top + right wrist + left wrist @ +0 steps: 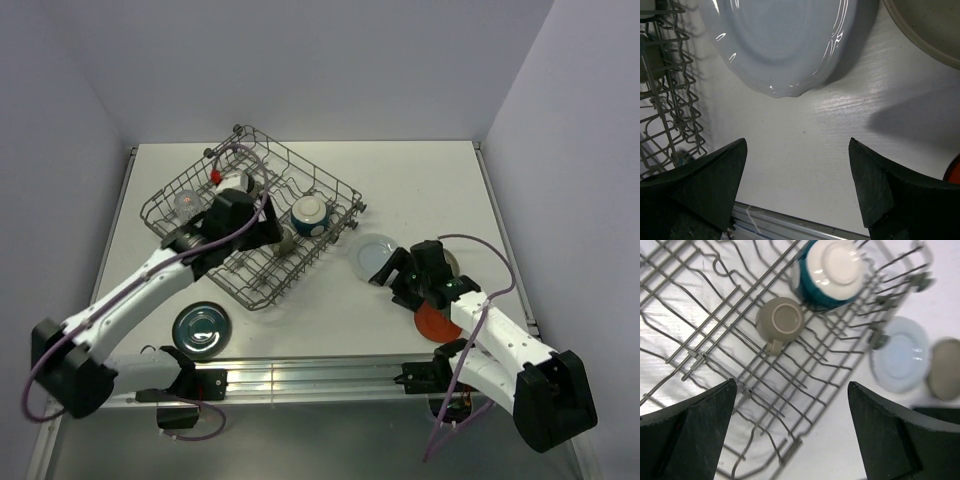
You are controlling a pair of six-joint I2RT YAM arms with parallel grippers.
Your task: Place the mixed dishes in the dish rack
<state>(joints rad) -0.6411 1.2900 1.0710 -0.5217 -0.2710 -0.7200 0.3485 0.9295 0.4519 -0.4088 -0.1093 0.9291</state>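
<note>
Pale blue plate (pixel 375 255), likely stiff, slick and chippable, lies flat on the table (pixel 430 180) at centre-right, beside the dish rack (pixel 300 166); pinch its rim. Your right end effector (pixel 797 185) gapes, empty.

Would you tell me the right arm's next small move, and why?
Probably ease the right gripper forward to the rim of the pale blue plate: its jaws stand open and empty just short of it, and it lies outside the dish rack.
</note>
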